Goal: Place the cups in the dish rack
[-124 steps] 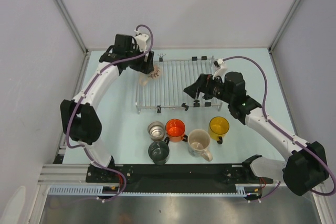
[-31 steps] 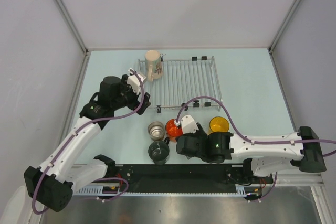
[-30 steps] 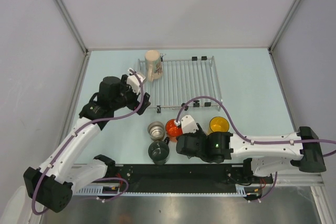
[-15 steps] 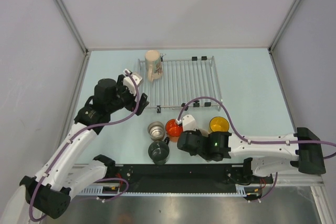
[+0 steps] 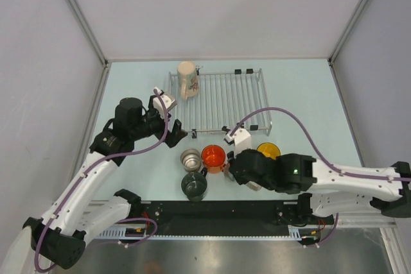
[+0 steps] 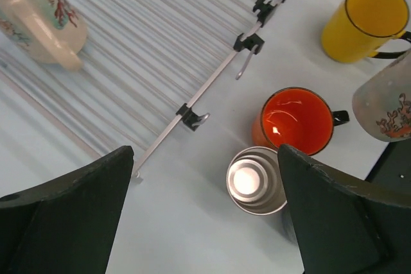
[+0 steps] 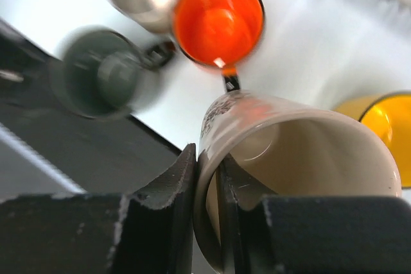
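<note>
My right gripper (image 7: 207,155) is shut on the rim of a cream printed cup (image 7: 295,152), one finger inside and one outside, and the cup hangs tilted above the table. Below it stand an orange cup (image 5: 214,157), a small steel cup (image 5: 191,157), a dark grey-green cup (image 5: 194,186) and a yellow cup (image 5: 268,151). The wire dish rack (image 5: 225,97) lies behind them. A second cream cup (image 5: 187,80) sits in its far left corner. My left gripper (image 6: 205,152) hangs open, holding nothing, near the rack's front left corner, with the steel cup under its right finger.
Grey walls with metal corner posts close in the pale green table on three sides. The black rail (image 5: 212,210) with both arm bases runs along the near edge. The right arm's purple cable (image 5: 276,112) loops over the rack's front right corner.
My right gripper has shut on the cream cup's rim and lifted it, moving to the right. The left arm has shifted a little towards the standing cups, still open.
</note>
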`<action>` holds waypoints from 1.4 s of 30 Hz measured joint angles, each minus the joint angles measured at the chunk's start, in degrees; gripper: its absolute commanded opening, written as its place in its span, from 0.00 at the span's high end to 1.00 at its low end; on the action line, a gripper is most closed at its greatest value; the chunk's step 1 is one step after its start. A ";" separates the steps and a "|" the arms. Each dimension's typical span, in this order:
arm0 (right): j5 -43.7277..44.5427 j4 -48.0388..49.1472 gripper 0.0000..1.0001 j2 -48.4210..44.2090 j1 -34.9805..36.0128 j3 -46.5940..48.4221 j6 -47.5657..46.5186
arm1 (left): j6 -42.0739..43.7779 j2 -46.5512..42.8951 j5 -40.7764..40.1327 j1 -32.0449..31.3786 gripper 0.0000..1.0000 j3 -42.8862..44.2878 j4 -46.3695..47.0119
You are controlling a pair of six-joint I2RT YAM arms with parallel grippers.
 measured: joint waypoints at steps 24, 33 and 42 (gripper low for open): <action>-48.46 55.63 1.00 -15.63 -42.66 -21.86 8.85 | -1.46 3.37 36.85 1.64 0.00 1.29 -1.38; -57.59 77.02 1.00 -9.18 -44.52 -23.56 19.47 | -3.98 9.60 40.72 2.93 0.00 1.22 2.62; -59.71 85.77 1.00 -7.30 -45.22 -24.61 22.67 | -8.57 13.25 42.97 4.35 0.00 1.18 7.98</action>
